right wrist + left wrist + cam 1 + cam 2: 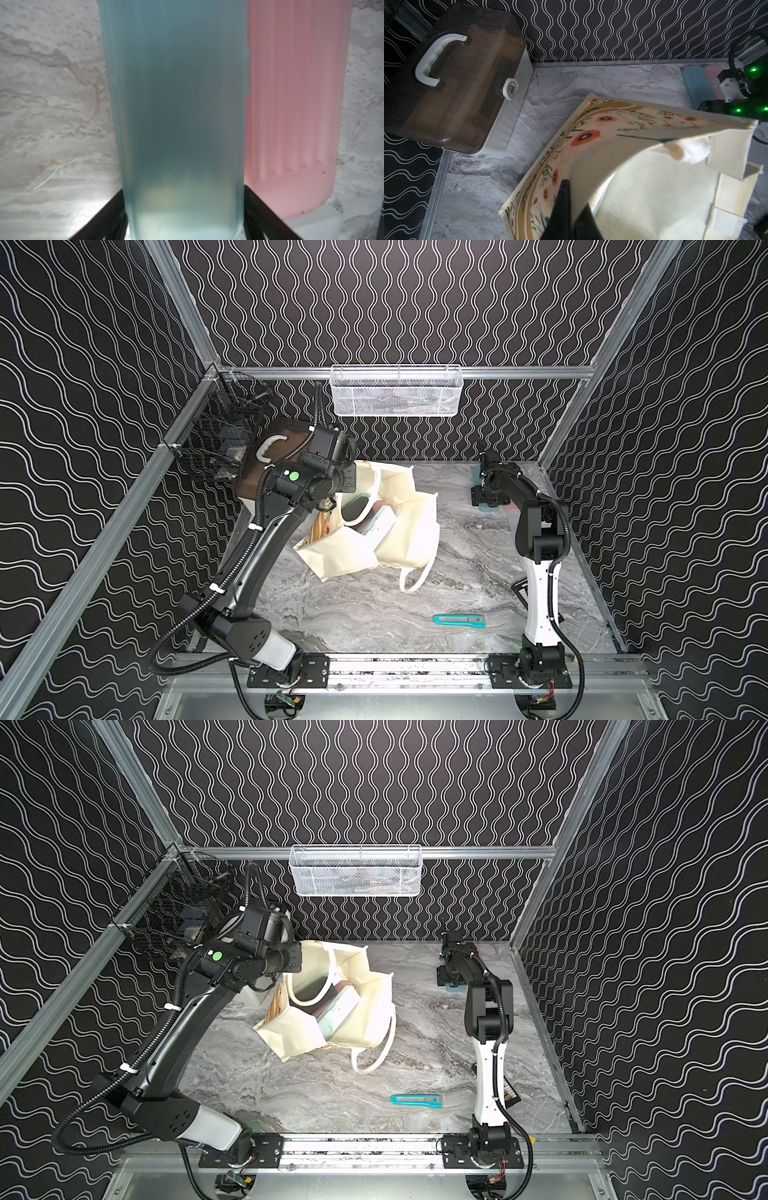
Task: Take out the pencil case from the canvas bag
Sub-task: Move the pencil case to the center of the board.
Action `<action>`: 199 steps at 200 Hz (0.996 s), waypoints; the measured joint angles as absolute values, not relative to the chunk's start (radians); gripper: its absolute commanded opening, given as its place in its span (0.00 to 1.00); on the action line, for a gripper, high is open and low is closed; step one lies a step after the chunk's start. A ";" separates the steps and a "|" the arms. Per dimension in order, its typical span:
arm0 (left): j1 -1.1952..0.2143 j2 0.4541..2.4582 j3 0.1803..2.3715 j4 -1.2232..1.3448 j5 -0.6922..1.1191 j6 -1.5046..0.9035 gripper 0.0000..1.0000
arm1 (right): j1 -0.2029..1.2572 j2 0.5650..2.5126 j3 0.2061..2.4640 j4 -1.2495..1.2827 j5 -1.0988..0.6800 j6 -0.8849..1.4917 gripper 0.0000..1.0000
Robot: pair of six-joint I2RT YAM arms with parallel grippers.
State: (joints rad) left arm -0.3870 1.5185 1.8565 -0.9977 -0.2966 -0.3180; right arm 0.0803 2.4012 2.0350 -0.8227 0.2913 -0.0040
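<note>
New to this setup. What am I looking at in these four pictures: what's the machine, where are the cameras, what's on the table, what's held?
Two robot arms are mounted at the front edge of a marble-look table inside a walled booth. Two pictures come from one stereo camera overhead, so they look nearly alike. The two close-ups come from a camera on each arm's wrist.

The left hand is shut on the rim of the canvas bag, lifting its mouth open; box-like things lie inside. The right hand straddles a translucent blue case, perhaps the pencil case, beside a pink case. Whether it squeezes the blue one is unclear.

Also there: a brown-lidded white box, a teal utility knife, a white mesh basket and a black wire basket.
</note>
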 measured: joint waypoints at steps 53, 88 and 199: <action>-0.387 1.518 1.856 -0.998 -0.297 -0.318 0.00 | 0.081 2.397 2.040 -0.824 0.312 -0.009 0.89; -0.387 1.504 1.842 -0.990 -0.281 -0.312 0.00 | 0.084 2.306 2.012 -0.826 0.304 0.013 0.88; -0.386 1.483 1.757 -0.779 -0.015 -0.157 0.00 | 0.209 1.525 1.504 -0.548 0.183 0.237 0.84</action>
State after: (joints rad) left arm -0.3862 1.4830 1.7569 -0.7788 -0.0147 -0.1566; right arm 0.2089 1.5249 1.5043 -0.5484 0.1833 0.2371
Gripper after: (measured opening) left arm 0.070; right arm 0.877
